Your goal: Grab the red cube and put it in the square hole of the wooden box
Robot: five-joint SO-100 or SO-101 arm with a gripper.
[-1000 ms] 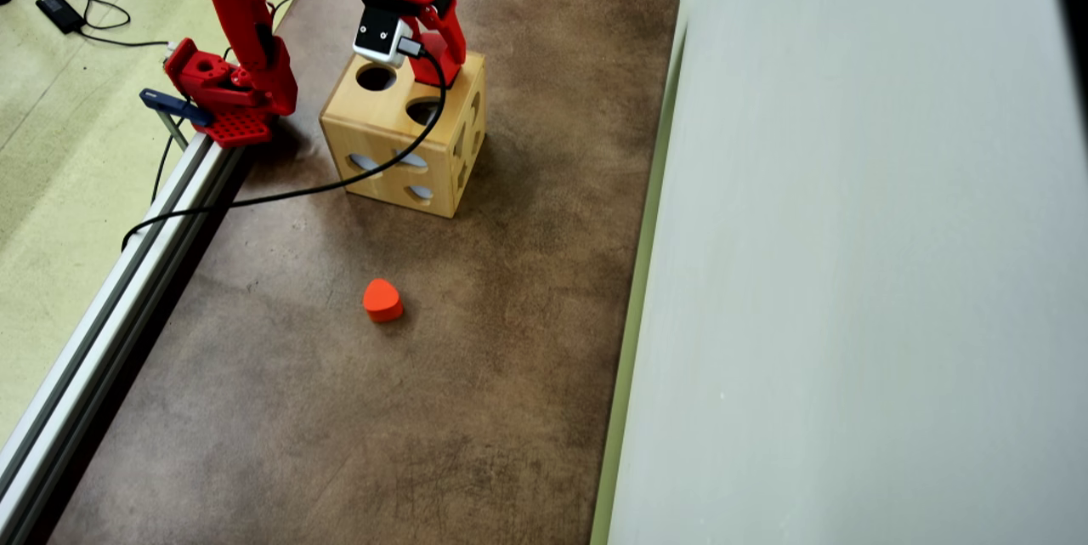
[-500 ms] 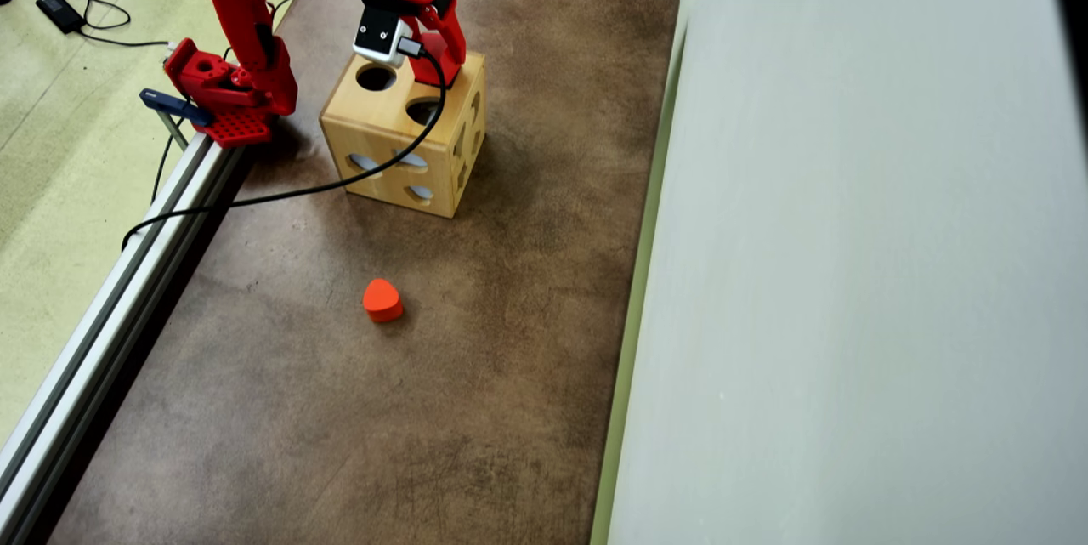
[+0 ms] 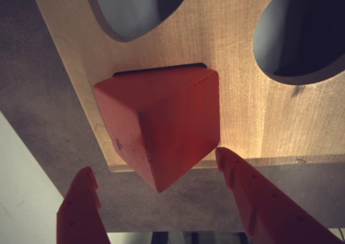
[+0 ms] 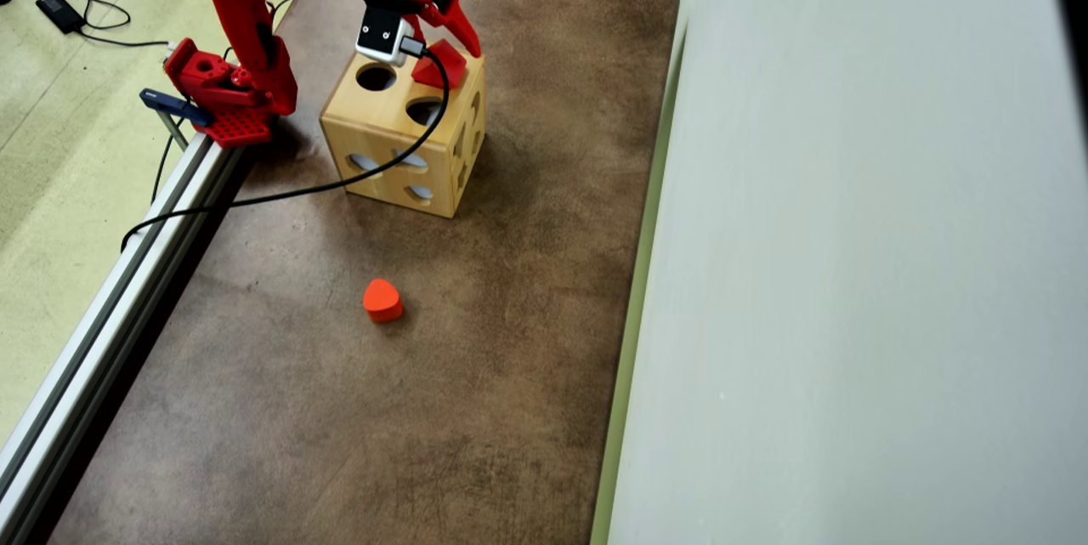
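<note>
Wrist view first: the red cube (image 3: 161, 128) filled the middle of the frame, tilted with one corner toward the camera and sitting crooked on the top of the wooden box (image 3: 237, 93). A thin dark sliver of the square hole (image 3: 159, 67) showed along the cube's upper edge, so the block seemed lodged at the mouth of the hole rather than dropped through. Two rounded cutouts lay at the upper left and upper right of the frame. The gripper (image 3: 156, 187) stood at the bottom edge with its two red fingers spread wide on either side of the cube's lower corner, touching nothing and holding nothing.

Overhead view next: the arm reached over the wooden box (image 4: 399, 141) at the upper left of the frame, and the red cube (image 4: 448, 66) sat askew on the box's far top corner, just below the parted gripper (image 4: 455, 33). An orange heart-like block (image 4: 382, 300) lay well apart on the brown table (image 4: 476, 392), lower in the frame.

The step in hand looked like the release over the hole, with the cube let go but not yet seated. The next move would likely call for a nudge or a regrasp to square the cube's faces with the hole's sides so it could fall in.
</note>
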